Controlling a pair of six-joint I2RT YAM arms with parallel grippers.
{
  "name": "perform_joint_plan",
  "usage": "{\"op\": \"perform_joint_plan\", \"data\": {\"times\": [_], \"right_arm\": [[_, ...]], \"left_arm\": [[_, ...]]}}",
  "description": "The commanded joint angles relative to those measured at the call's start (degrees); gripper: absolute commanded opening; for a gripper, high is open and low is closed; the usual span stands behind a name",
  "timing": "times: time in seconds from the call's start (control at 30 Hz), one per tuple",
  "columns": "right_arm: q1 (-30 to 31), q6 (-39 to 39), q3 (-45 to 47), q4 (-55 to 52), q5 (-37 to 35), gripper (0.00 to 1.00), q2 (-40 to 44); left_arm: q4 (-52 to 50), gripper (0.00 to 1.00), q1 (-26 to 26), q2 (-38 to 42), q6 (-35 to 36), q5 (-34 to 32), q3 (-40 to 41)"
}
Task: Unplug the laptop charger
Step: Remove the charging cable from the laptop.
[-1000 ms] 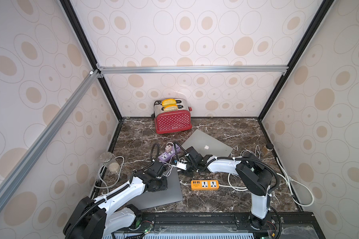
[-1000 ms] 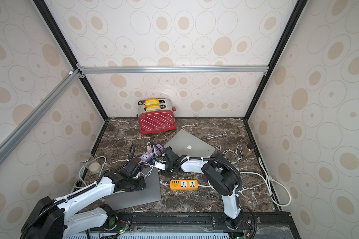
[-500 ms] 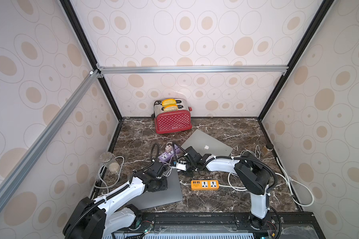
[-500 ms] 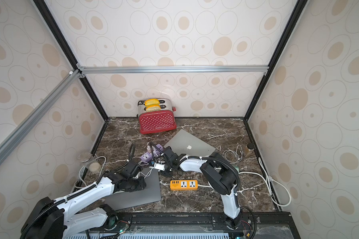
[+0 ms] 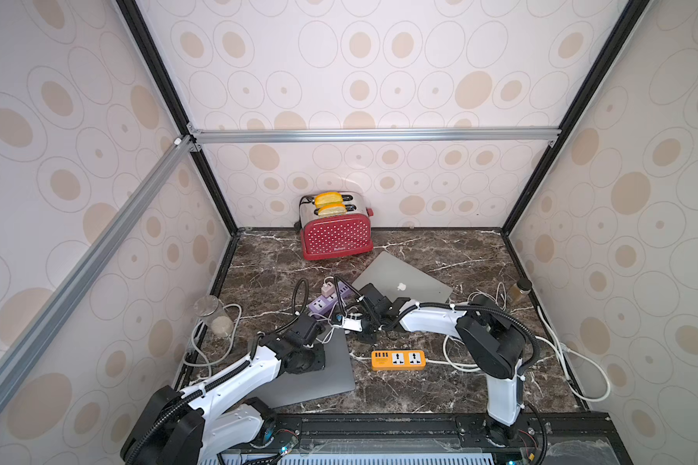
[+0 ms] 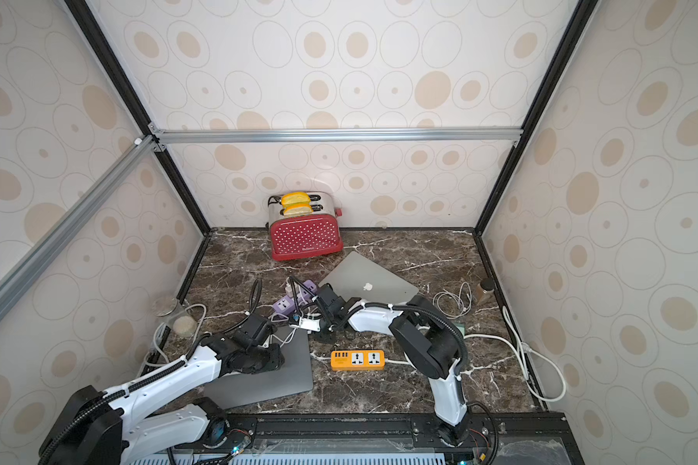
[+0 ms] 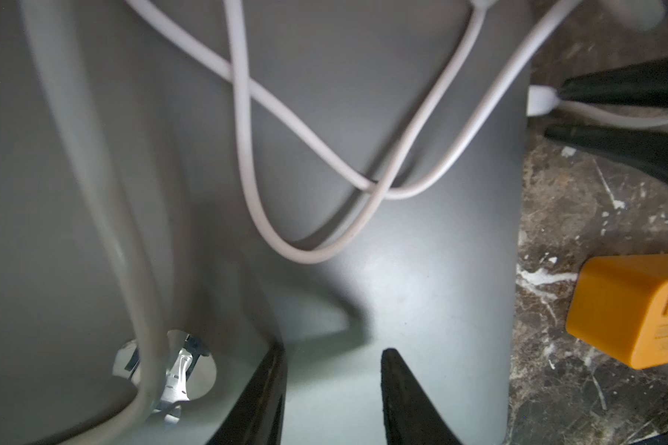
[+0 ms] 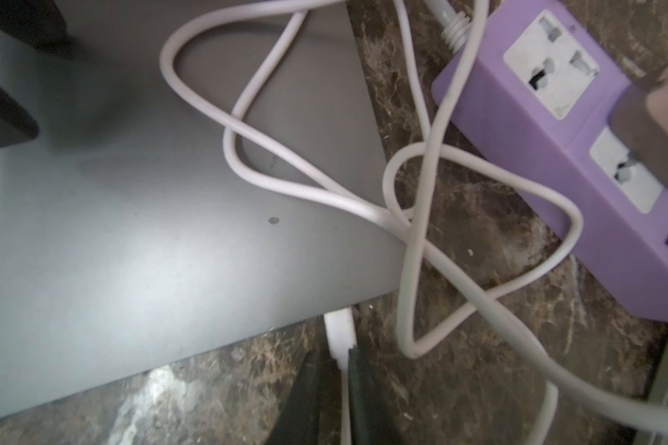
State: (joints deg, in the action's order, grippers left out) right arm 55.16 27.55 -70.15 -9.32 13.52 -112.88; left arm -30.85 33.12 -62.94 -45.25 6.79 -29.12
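While right gripper (image 8: 334, 352) closes on smooth white plug (image 8: 338, 327) | left gripper (image 7: 334, 348) slightly spread over matte grey laptop (image 7: 421, 269)

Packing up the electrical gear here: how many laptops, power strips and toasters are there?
Laptops: 2, a dark grey closed laptop and a silver closed laptop.
Power strips: 2, a purple plastic power strip and an orange plastic power strip.
Toasters: 1, a red dotted toaster.
Total: 5

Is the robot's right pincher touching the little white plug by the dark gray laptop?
Touching. The right wrist view shows the right gripper closing on the white plug at the dark gray laptop edge, with one finger against it.
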Motion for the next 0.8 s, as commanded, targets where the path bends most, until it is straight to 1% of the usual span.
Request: {"op": "perform_joint_plan", "data": {"times": [0.0,0.5,0.53,0.6,0.63,0.7,0.77], "right_arm": [[-0.1,2.3,-1.8,-3.5,1.1,0.16,-1.9],[-1.6,3.5,-0.5,-4.6,1.1,0.16,-1.2],[-1.8,3.4,-0.5,-4.6,0.9,0.21,-1.1],[-1.9,3.1,-0.5,-4.3,0.7,0.37,-1.2],[-1.9,3.1,-0.6,-4.0,0.9,0.42,-1.2],[-2.0,3.1,-0.8,-3.6,1.2,0.47,-1.4],[-1.9,3.3,-1.5,-3.8,2.1,0.49,-1.8]], "left_arm": [[-3.1,0.43,-0.2,-0.9,-1.4,-1.0,2.4],[-2.8,0.43,-0.2,-2.5,-1.0,-0.7,2.0],[-2.7,0.43,-0.2,-2.7,-0.9,-0.7,1.8],[-2.5,0.43,-0.2,-3.1,-0.9,-0.5,1.7],[-2.3,0.43,-0.2,-3.3,-0.8,-0.4,1.5],[-2.2,0.43,-0.2,-3.5,-0.8,-0.3,1.4],[-2.1,0.43,-0.2,-3.8,-0.7,-0.3,1.3]]}}
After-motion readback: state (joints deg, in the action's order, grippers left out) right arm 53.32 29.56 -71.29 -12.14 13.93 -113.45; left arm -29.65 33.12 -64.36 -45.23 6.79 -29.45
